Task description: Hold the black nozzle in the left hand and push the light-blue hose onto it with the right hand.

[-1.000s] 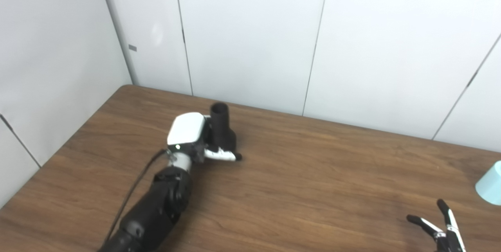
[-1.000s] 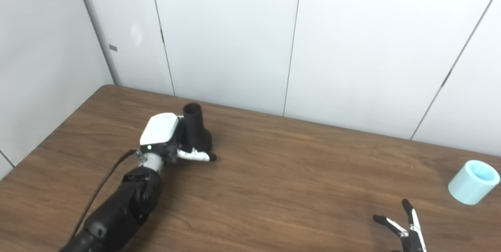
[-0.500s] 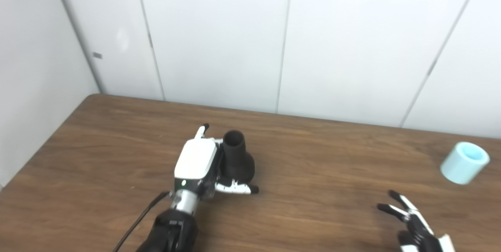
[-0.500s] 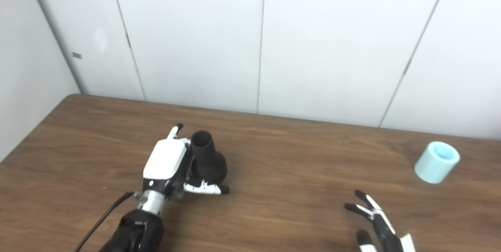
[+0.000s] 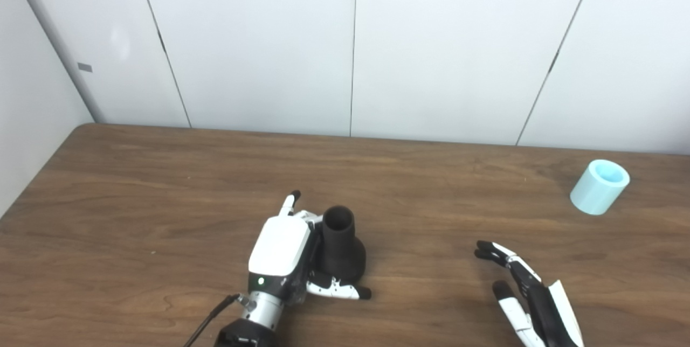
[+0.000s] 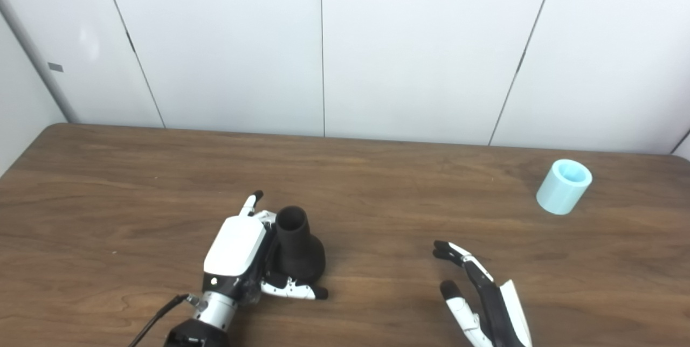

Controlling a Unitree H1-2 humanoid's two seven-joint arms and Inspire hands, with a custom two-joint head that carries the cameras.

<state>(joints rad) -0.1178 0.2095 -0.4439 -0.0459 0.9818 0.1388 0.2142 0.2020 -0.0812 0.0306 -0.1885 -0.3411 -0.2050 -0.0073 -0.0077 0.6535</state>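
While clamped round the flared matte-black plastic nozzle [image 5: 340,247], with fingers wrapped behind and thumb across the wide base, the left hand [image 5: 285,254] should keep that narrow open mouth pointing up and away, steady above the brown wood-grain counter [image 5: 161,185]. Best not to tilt or loosen here. For the right hand [image 5: 525,298], fingers spread apart and holding nothing, low near the front edge: should reach forward and to the right toward the short light-blue cylindrical hose piece [image 5: 599,186], well apart from it at present. Probably wise to close on the hose's side wall, leaving one open end free to meet the nozzle, then line up the two bores before pushing straight along the axis.

Nozzle: dark, dull, a bell-shaped base tapering to a round neck with a hollow opening, standing roughly upright near the counter's middle front. Hose: pale, smooth, stubby, hollow, tipped slightly on the counter at far right, near the white panelled wall [image 5: 350,40].
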